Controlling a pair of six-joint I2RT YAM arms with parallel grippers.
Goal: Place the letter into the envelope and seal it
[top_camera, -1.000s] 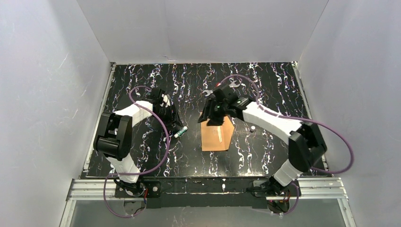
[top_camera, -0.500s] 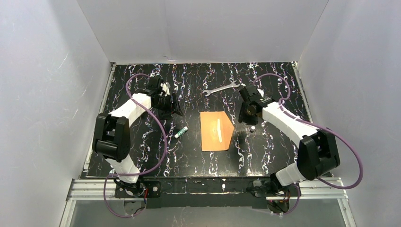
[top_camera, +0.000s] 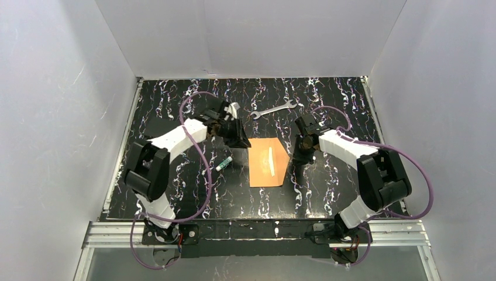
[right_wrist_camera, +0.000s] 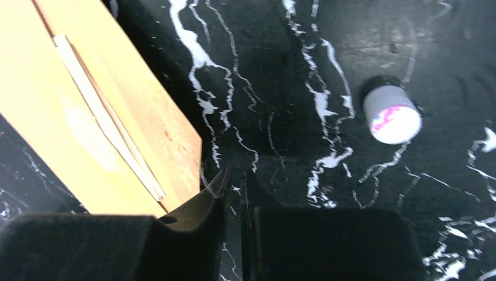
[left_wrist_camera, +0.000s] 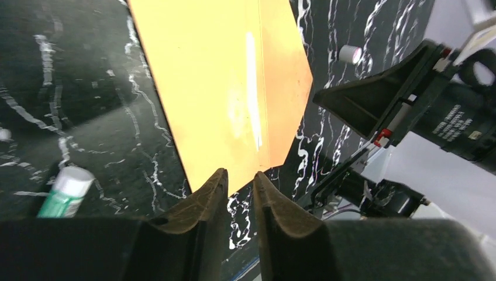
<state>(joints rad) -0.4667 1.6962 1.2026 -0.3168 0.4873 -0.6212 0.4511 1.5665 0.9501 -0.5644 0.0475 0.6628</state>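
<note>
The orange-brown envelope [top_camera: 263, 170] lies flat mid-table, its pointed flap folded out to the right and a pale strip [top_camera: 271, 161] along the fold. The letter is hidden. My left gripper [top_camera: 241, 140] is at the envelope's far left corner. In the left wrist view the envelope [left_wrist_camera: 222, 88] ends just beyond my left gripper [left_wrist_camera: 240, 175], whose jaws stand a narrow gap apart with only table between them. My right gripper [top_camera: 299, 157] is just right of the flap's point. In the right wrist view that gripper [right_wrist_camera: 234, 178] is all but shut beside the envelope [right_wrist_camera: 47, 105], holding nothing.
A steel wrench [top_camera: 274, 109] lies at the back. A green and white glue stick [top_camera: 223, 163] rests left of the envelope. A small grey cap [top_camera: 313, 158] stands just right of my right gripper, also seen as the cap [right_wrist_camera: 392, 114].
My left gripper swung right to the envelope's far left corner and narrowed. My right gripper left the envelope's top, went right, then settled by the flap's point, narrowing too.
</note>
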